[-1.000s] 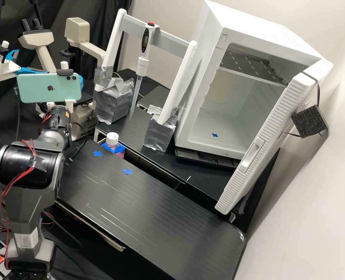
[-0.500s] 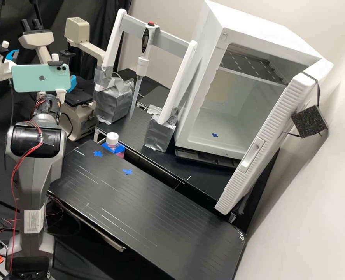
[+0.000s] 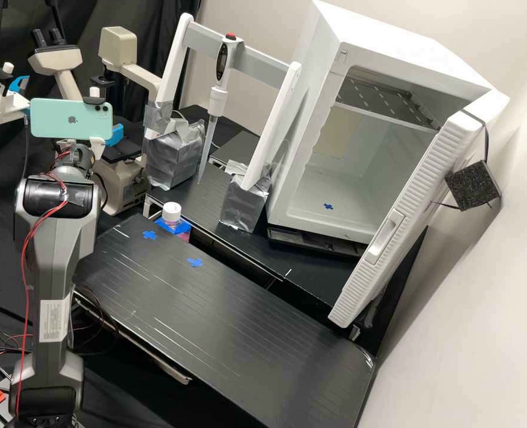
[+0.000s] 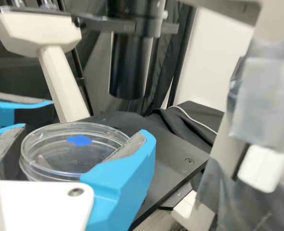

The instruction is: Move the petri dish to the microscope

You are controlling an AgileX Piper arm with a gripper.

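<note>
My tool (image 4: pixel 84 133) grasps the petri dish (image 4: pixel 73 158) by opposite sides, roughly level, over the microscope stage (image 4: pixel 173 156); clearance beneath cannot be determined.

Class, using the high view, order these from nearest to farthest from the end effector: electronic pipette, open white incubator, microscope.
1. Microscope: towards the view's left, right at the end effector.
2. Electronic pipette: hanging tip down, between the other two.
3. Open white incubator: in the view's right half, past the pipette.
</note>
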